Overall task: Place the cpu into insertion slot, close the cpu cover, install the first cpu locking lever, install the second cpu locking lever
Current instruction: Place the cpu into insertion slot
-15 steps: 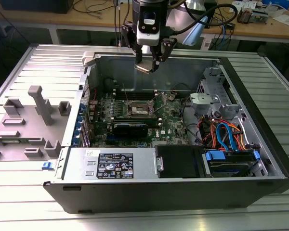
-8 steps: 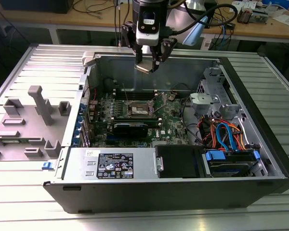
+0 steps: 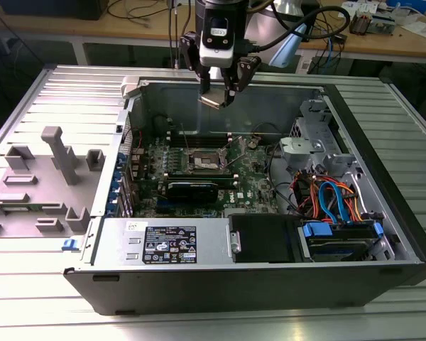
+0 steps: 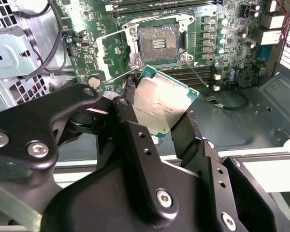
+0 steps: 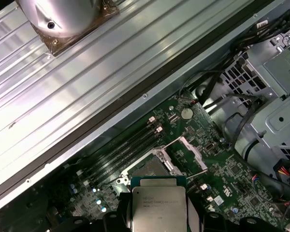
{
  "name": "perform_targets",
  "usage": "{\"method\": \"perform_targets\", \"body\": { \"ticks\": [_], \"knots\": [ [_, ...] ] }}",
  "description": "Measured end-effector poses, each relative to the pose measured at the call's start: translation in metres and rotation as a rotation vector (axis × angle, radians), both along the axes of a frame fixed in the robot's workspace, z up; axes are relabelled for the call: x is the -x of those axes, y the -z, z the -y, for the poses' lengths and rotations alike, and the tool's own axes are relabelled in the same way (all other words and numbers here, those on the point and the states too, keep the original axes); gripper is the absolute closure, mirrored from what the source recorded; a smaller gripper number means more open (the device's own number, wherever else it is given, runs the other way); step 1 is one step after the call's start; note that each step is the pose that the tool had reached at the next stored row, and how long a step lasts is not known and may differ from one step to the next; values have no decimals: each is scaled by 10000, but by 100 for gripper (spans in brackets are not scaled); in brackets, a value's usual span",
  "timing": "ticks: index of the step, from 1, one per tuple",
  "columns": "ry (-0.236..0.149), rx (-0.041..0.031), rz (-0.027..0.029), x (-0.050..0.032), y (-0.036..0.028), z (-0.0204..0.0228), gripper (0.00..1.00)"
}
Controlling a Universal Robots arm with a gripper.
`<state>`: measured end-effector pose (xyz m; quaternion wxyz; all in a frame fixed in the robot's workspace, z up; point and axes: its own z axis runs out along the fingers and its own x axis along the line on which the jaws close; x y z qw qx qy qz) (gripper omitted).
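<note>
My gripper point(image 3: 220, 91) hangs above the open computer case, shut on the cpu point(image 3: 213, 100), a small square chip with a dull silver top. In the second wrist view the cpu point(image 4: 162, 104) point(image 5: 158, 205) sits tilted between the black fingers point(image 4: 130, 118). Below it on the green motherboard lies the insertion slot point(image 4: 157, 42) point(image 3: 202, 161), its brownish contact field bare. The cpu cover point(image 4: 113, 54) point(image 5: 183, 152) stands swung open beside the slot. A thin locking lever point(image 4: 121, 75) sticks up by the cover. The cpu is well above the slot, not touching it.
A grey fixture plate with pegs point(image 3: 53, 163) lies at the exterior view's left. Inside the case are a black graphics card point(image 3: 192, 189), a power supply point(image 3: 167, 243) and a drive cage with blue and orange cables point(image 3: 334, 202). Black memory slots point(image 5: 130, 145) flank the socket.
</note>
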<state>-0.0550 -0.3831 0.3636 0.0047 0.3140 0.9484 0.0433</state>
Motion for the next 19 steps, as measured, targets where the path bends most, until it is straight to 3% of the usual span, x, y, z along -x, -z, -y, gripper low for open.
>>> {"method": "perform_targets", "body": {
  "ticks": [15, 19],
  "knots": [
    [254, 0, -1, 0, 0, 0, 45],
    [555, 0, 0, 0, 0, 0, 45]
  ]
}}
